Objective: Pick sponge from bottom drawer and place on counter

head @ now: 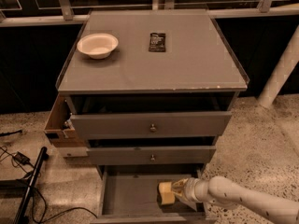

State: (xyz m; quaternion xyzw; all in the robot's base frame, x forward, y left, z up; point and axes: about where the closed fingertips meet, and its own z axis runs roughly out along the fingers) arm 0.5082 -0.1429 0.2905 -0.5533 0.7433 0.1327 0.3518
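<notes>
Hand (175, 191) touches soft yellow sponge (165, 193) in bottom drawer (131, 198).

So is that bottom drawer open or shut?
Open: the drawer juts well out, floor showing, with the sponge inside and the claw at it.

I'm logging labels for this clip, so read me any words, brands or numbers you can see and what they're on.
Black packet on the counter: pale print, too blurred to read.
White bowl, drawer fronts, sponge: no text visible.
Gripper, at the sponge in the bottom drawer: no readable markings.
</notes>
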